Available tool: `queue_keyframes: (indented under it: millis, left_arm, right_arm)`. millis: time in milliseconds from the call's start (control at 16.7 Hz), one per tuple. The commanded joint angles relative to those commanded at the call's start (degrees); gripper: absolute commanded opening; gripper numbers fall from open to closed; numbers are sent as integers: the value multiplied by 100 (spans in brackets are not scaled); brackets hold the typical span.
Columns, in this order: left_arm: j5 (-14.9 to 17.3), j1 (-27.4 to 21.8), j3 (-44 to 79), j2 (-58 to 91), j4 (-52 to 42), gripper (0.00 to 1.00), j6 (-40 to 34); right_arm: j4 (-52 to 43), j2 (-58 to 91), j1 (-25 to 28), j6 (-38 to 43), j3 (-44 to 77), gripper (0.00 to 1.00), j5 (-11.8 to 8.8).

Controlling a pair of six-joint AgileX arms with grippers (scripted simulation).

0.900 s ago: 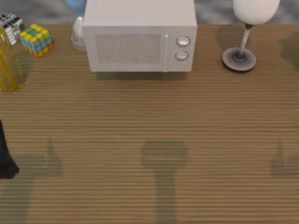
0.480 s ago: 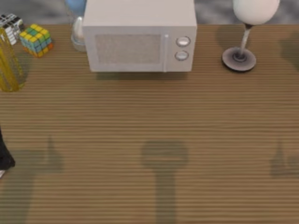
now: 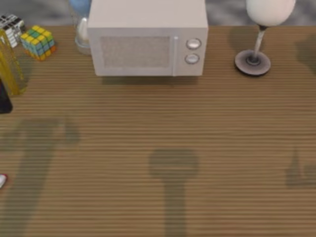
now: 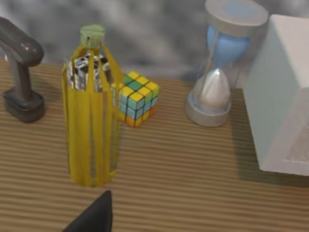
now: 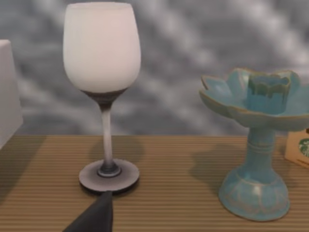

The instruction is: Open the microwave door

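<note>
Only a dark sliver of the left gripper (image 3: 4, 101) shows at the table's (image 3: 158, 148) left edge, just beside the yellow bottle (image 3: 10, 66); whether its fingers are apart or together cannot be told. It touches nothing visible. The right gripper (image 5: 94, 215) is out of the top view; its wrist camera shows one dark fingertip, spread unknown. One microwave (image 3: 148, 37) stands at the back centre, its microwave door (image 3: 136, 52) flush and closed, two knobs (image 3: 193, 44) beside it. One colour cube (image 3: 38, 42), one hourglass (image 4: 219, 63), one wine glass (image 3: 259, 29) and one blue stand (image 5: 258, 140) surround it.
</note>
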Motion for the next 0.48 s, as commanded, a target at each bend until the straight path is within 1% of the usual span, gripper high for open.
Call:
queue_keyframes:
  millis: [480]
  left_arm:
    - [-523, -1226, 4678, 4284, -2412, 100, -1080]
  right_arm:
    - [0, 0, 0, 0, 0, 100, 0]
